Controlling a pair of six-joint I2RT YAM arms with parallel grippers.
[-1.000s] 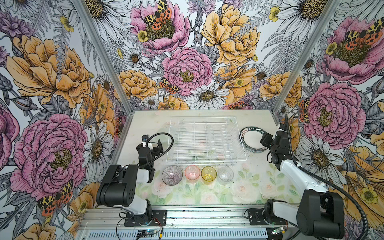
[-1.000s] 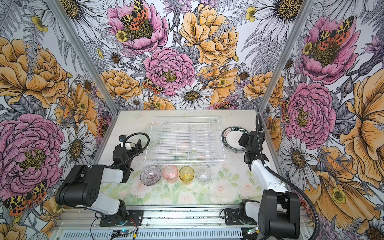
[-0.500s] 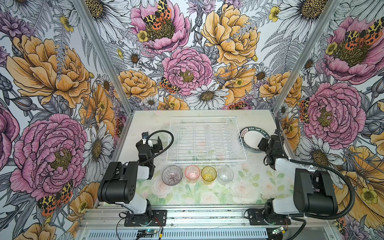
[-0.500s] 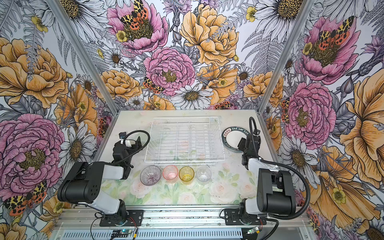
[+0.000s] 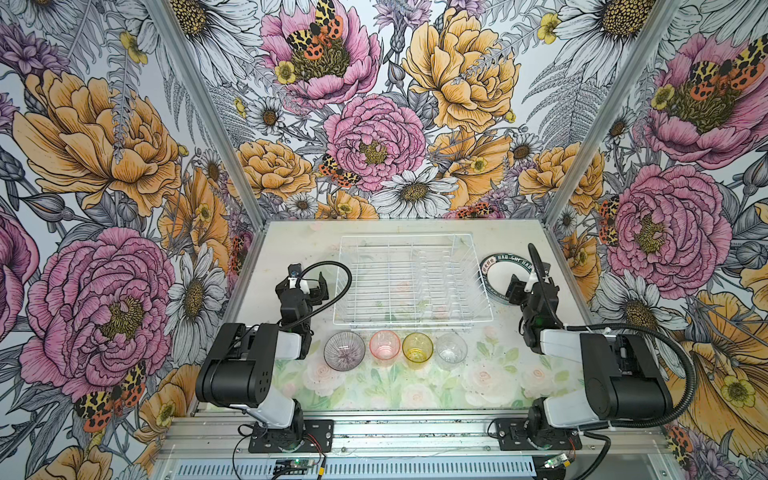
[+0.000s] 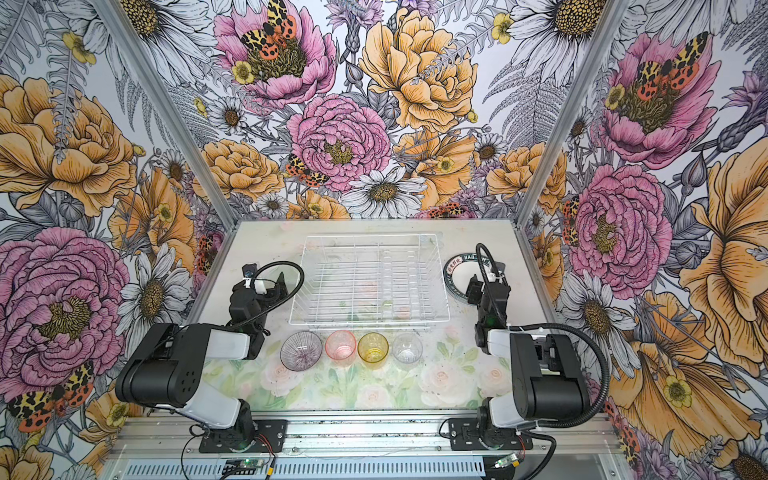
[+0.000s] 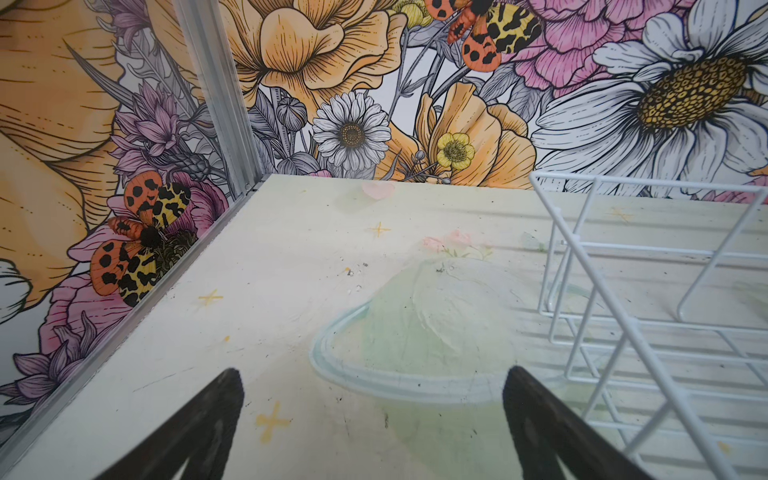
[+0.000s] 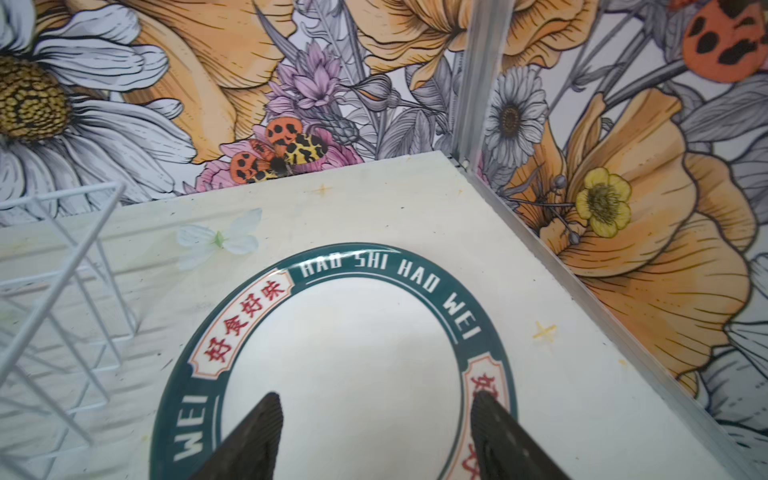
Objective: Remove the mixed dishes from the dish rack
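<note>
Dish rack (image 5: 409,322) (image 6: 370,322): I see it toward the far edge of the table (image 5: 415,395), about midway between the left and right edges. Through its wires I make out only its own upright prongs and the table's print.
Plate (image 5: 496,272) (image 6: 459,274) (image 8: 345,353): flat on the table by the right edge, toward the far right corner. It is just beside the rack's right side and apart from it. It is white with a teal lettered rim, and I cannot tell if more lie beneath it.
Row by the rack's near side: ribbed bowl (image 5: 344,350) (image 6: 301,350), pink tumbler (image 5: 385,345) (image 6: 340,345), yellow tumbler (image 5: 417,345) (image 6: 372,347) and clear tumbler (image 5: 451,345) (image 6: 407,347), in that order from the left. All stand mouths up, close together on the table.
Left gripper (image 5: 309,280) (image 7: 372,374): fingers spread wide, pinching nothing, low over bare table beside the rack's left side. My wrist view shows the rack's wire corner close by one finger.
Right gripper (image 5: 521,286) (image 8: 374,395): fingers spread with nothing between them, over the plate's near part. One tip is over the white centre, the other over the teal rim. I cannot tell whether they touch it.
In the way: the left arm's black cable (image 5: 345,274) loops across the rack's left rim in both top views. The right arm's cable (image 5: 536,259) arcs over the plate.
Surroundings: floral walls (image 5: 374,137) close the left, far and right edges.
</note>
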